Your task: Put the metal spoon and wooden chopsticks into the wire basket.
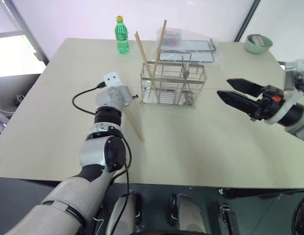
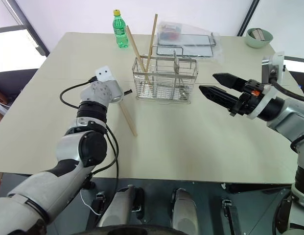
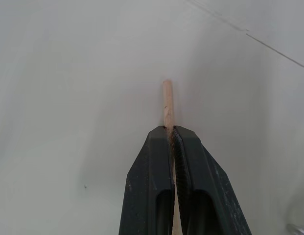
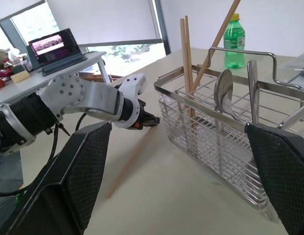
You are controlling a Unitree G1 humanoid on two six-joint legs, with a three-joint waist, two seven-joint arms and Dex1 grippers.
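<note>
My left gripper (image 1: 135,97) is shut on a wooden chopstick (image 1: 135,128) just left of the wire basket (image 1: 174,84). In the left wrist view a short tip of the stick (image 3: 167,100) pokes out past the black fingertips (image 3: 159,142). The rest of it slants toward me along the tabletop (image 4: 129,161). Three more chopsticks (image 1: 144,54) lean upright in the basket's left end. The metal spoon (image 4: 223,94) stands in the basket, bowl up, beside another metal utensil (image 4: 253,88). My right gripper (image 1: 224,87) hovers open to the right of the basket, holding nothing.
A green bottle (image 1: 122,35) stands at the back of the table. A flat tray in clear plastic wrap (image 1: 188,46) lies behind the basket. A green bowl (image 1: 258,43) sits at the back right. A laptop (image 4: 56,45) rests on a side desk.
</note>
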